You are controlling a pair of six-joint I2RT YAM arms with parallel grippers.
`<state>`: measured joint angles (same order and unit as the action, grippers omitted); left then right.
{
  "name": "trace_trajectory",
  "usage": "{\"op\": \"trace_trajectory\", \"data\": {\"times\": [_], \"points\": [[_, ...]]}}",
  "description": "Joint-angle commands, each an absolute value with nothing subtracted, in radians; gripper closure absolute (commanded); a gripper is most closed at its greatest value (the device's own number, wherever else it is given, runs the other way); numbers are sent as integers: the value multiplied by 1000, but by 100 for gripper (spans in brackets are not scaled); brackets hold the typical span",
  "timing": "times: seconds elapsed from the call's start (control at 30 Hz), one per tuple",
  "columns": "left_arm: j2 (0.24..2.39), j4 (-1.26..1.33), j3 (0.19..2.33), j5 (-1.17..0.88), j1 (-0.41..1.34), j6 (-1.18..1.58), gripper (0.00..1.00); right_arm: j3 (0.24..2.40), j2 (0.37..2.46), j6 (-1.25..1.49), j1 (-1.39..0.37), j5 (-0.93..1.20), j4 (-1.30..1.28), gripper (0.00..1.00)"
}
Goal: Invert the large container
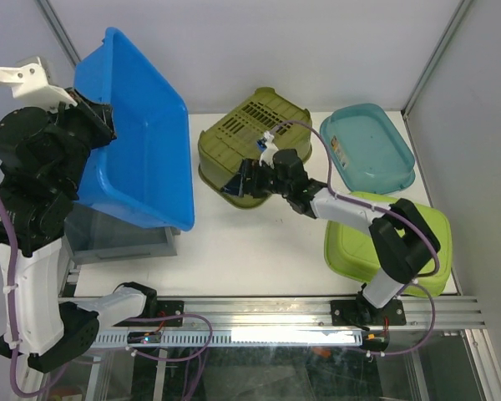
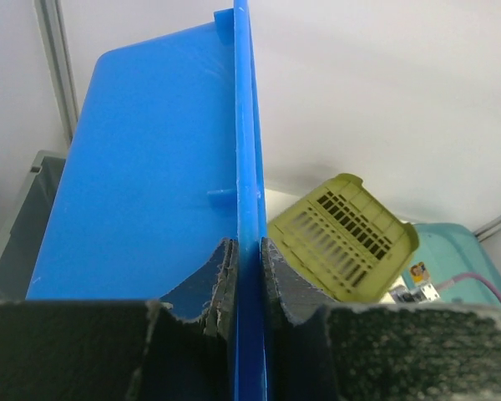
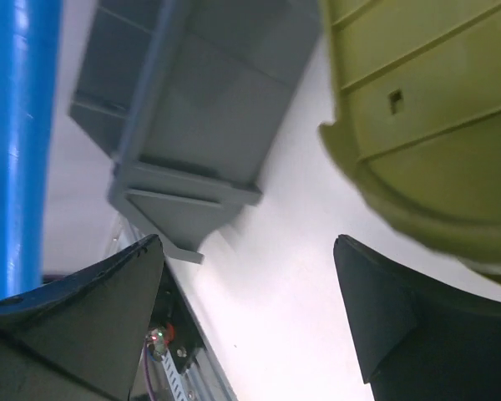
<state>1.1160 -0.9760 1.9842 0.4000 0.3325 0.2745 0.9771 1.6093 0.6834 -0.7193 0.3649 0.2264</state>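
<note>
The large container (image 1: 142,142) is a blue tub, lifted off the table and tilted steeply on its side at the left, its opening facing right. My left gripper (image 1: 98,125) is shut on its rim. In the left wrist view the rim (image 2: 249,167) runs straight up between both pads, with the left gripper (image 2: 249,246) clamped on it. My right gripper (image 1: 234,180) stands open at the front edge of the olive basket (image 1: 255,142), holding nothing. In the right wrist view the right gripper (image 3: 246,242) frames bare table, with the blue tub (image 3: 12,142) at the left edge.
A grey bin (image 1: 121,238) sits under the tilted tub. The slotted olive basket lies upside down at table centre. A teal tub (image 1: 371,146) is at the back right, and a lime green container (image 1: 392,242) at the front right beneath the right arm.
</note>
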Motion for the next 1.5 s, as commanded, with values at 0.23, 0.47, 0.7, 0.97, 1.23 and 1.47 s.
{"op": "trace_trajectory", "data": {"times": [0.23,0.47,0.7,0.97,1.23,1.47], "points": [[1031,-718,2047,301,331,279,100,840,1369,617,-640,208,163,11],[1031,-688,2057,239,330,284,100,842,1509,696,-650,102,214,15],[1037,-708,2073,179,330,286,100,1182,1843,746,-677,169,295,17],[1052,-702,2059,30,330,270,100,1405,1933,775,-654,317,152,18],[1070,-659,1969,-104,331,224,100,927,1329,665,-406,331,-57,15],[1078,-476,1822,-377,330,233,100,816,832,492,-114,200,-438,7]]}}
